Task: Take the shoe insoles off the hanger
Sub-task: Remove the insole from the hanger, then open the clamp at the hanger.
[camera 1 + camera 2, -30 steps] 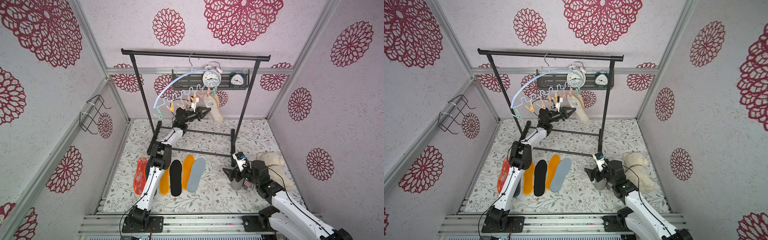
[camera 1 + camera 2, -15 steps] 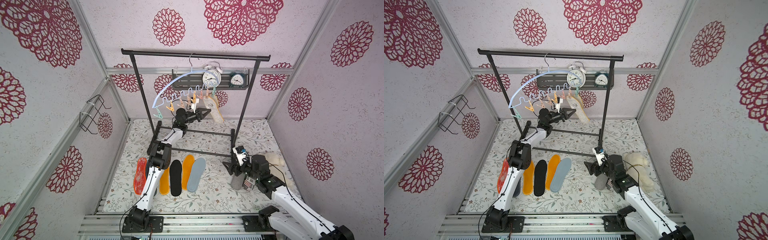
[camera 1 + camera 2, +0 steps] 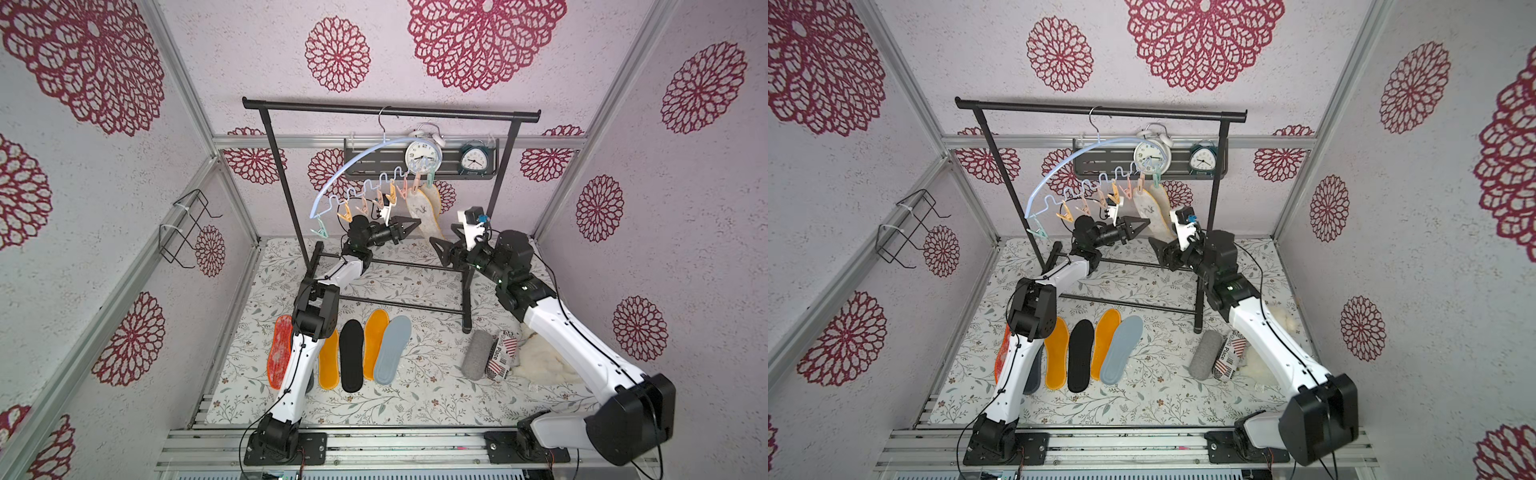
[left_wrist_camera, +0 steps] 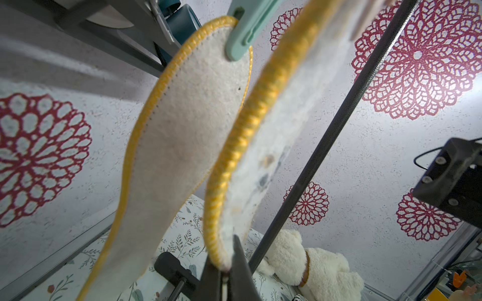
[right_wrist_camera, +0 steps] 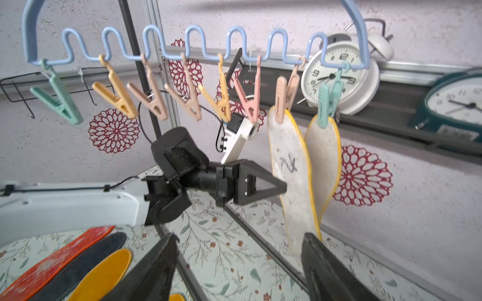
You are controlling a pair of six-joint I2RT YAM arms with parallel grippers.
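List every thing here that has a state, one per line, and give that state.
Hanger, hooked on the rack, tilted.
Marked insole, pegged to the hanger, edge gripped.
Plain insole, pegged to the hanger.
Left pincer, shut on marked insole.
Right pincer, open, holding nothing.
Six other pegs, empty.
Floor insoles, lying flat, off the hanger.

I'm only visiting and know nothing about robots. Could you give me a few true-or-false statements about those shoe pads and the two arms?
1. Two insoles hang from the hanger. True.
2. The left pincer is shut on one insole's edge. True.
3. The right pincer grips the teddy. False: it is open and empty, and the teddy lies untouched.
4. Every peg holds an insole. False: only two do, and the rest hang empty.
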